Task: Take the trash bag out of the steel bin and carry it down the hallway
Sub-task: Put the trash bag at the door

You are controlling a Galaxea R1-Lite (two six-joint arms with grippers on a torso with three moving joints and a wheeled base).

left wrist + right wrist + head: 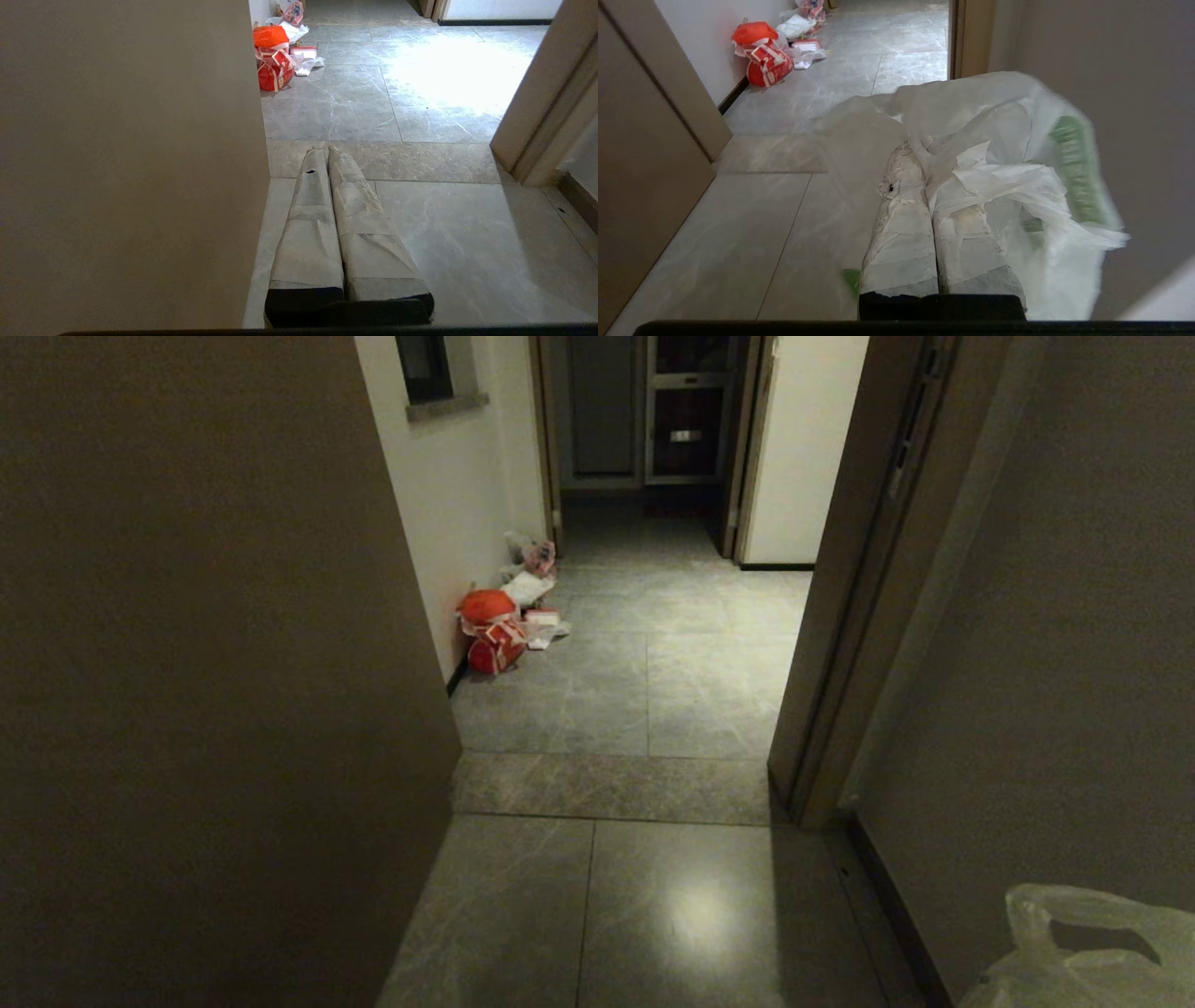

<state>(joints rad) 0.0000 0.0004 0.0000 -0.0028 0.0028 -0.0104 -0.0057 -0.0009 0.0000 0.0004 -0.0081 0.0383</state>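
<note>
The trash bag (1088, 947) sits at the lower right of the head view, with one handle loop standing open. In the right wrist view it drapes over and around the right gripper (920, 154), whose taped fingers are pressed together with plastic gathered at their tips; the bag appears to be pinched there and carried. The left gripper (325, 151) points at bare floor, its fingers closed against each other and holding nothing. The steel bin is in no view.

Ahead, the hallway (653, 681) runs from mid-frame toward the upper centre of the head view, past a wooden door frame (840, 616) at right. Orange-red bags (490, 630) and loose litter lie against the wall at centre left.

Handling judgement: the bag is thin, soft film that looks light, with gathered white plastic and green printing on it. It will sway, may slip through a narrow pinch and could tear if snagged on the frame. The handle loops are the best hold.
</note>
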